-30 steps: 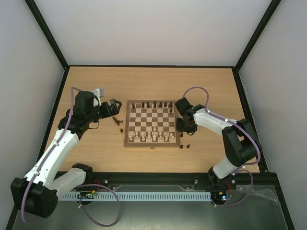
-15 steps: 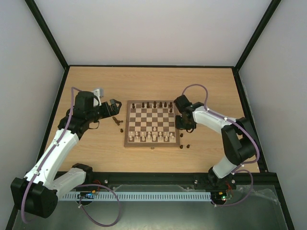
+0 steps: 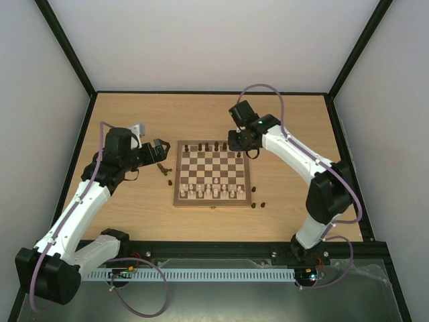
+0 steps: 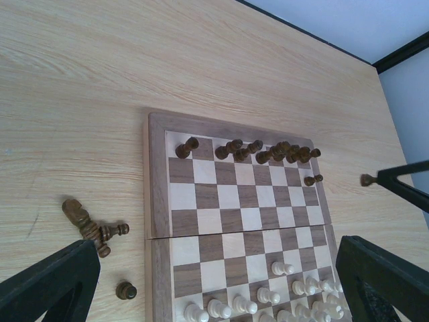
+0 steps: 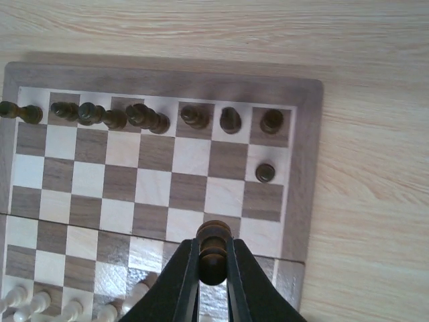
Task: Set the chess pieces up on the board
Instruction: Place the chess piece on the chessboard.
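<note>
Right jaws carry 1 dark piece over the board; left jaws wait wide apart.

The right arm [image 3: 288, 153] reaches over the far right part of the board [image 3: 177, 184], its jaws clamped on a single dark piece [image 5: 214, 251], held upright and clear of the squares. More dark pieces [image 5: 141, 115] crowd the far row, and 1 dark pawn [image 5: 266, 172] stands one row nearer, in the right-hand column. Cream pieces [image 3: 211, 193] fill the near rows. On the tabletop [image 3: 201, 114], loose dark pieces [image 4: 87, 225] lie just left of the board and 3 more [image 3: 259, 204] sit by its near right corner. The left arm [image 3: 87, 194] hangs left of the board, jaws fully apart and holding nothing.
</note>
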Robot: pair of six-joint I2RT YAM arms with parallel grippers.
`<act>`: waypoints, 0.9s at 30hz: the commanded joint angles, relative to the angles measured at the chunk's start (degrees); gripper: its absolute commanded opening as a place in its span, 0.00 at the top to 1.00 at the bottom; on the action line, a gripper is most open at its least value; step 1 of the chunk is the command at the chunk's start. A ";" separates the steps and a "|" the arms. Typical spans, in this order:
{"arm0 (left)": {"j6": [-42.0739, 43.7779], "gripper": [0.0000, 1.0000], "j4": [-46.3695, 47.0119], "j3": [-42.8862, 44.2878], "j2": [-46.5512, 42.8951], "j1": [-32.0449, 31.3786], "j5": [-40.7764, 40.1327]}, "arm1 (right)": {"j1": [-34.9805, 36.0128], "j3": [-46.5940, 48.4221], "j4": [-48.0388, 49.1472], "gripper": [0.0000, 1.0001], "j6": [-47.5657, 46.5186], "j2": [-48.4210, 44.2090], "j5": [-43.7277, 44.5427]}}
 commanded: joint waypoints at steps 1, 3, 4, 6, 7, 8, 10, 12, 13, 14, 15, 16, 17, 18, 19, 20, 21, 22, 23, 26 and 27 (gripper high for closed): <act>0.90 0.00 0.58 -0.06 0.38 0.51 0.10 | 0.75 4.75 -6.02 0.90 -1.92 7.36 -1.03; 1.08 0.01 0.49 -0.01 0.54 0.67 0.18 | 0.86 6.49 -6.53 0.90 -2.23 9.90 -0.68; 1.19 0.01 0.45 -0.05 0.54 0.79 0.20 | 0.94 7.22 -6.77 0.90 -2.38 11.28 -0.44; 1.30 0.01 0.51 -0.17 0.65 1.05 0.28 | 1.03 7.85 -7.07 0.90 -2.57 13.10 -0.18; 1.35 0.00 0.53 -0.24 0.64 1.22 0.27 | 1.08 7.91 -6.85 0.90 -2.63 13.61 -0.17; 1.48 0.01 0.58 -0.26 0.75 1.29 0.35 | 1.12 7.92 -6.61 0.90 -2.66 14.00 -0.17; 1.56 0.01 0.68 -0.38 0.85 1.64 0.54 | 1.13 9.30 -6.49 0.90 -2.66 15.21 -0.09; 1.58 0.00 0.72 -0.42 0.90 1.90 0.85 | 1.12 10.11 -6.26 0.90 -2.75 16.34 0.08; 1.55 0.00 0.78 -0.41 0.86 1.95 0.97 | 1.13 10.27 -6.03 0.90 -2.75 16.81 0.14; 1.55 0.01 0.75 -0.43 0.84 2.03 0.93 | 1.13 10.49 -5.84 0.90 -2.75 17.29 0.32; 1.63 0.00 0.82 -0.43 0.86 2.12 1.05 | 1.13 10.73 -5.78 0.90 -2.75 17.77 0.37; 1.61 0.00 0.80 -0.42 0.82 2.22 1.07 | 1.12 10.89 -5.58 0.90 -2.75 18.13 0.31; 1.64 0.00 0.79 -0.43 0.88 2.22 1.05 | 1.13 11.03 -5.45 0.90 -2.73 18.41 0.27; 1.67 0.01 0.87 -0.50 0.91 2.22 1.11 | 1.13 11.14 -5.34 0.90 -2.75 18.76 0.28; 1.63 0.01 0.89 -0.52 1.01 2.29 1.21 | 1.13 11.35 -5.37 0.90 -2.82 19.18 0.35; 1.64 0.01 0.89 -0.41 1.08 2.35 1.24 | 1.13 11.53 -5.41 0.90 -2.84 19.52 0.50; 1.66 0.01 0.89 -0.51 1.09 2.31 1.33 | 1.13 11.63 -5.48 0.90 -2.84 19.82 0.72; 1.63 0.01 0.96 -0.45 1.10 2.31 1.29 | 1.13 11.73 -5.52 0.90 -2.85 20.09 0.86; 1.61 0.01 0.91 -0.45 1.08 2.37 1.29 | 1.13 11.77 -5.47 0.90 -2.84 20.28 1.00; 1.61 0.00 0.99 -0.52 1.15 2.53 1.42 | 1.13 12.02 -5.48 0.90 -2.93 21.00 1.39; 1.61 0.00 0.97 -0.46 1.19 2.56 1.47 | 1.13 12.13 -5.35 0.90 -2.93 21.26 1.45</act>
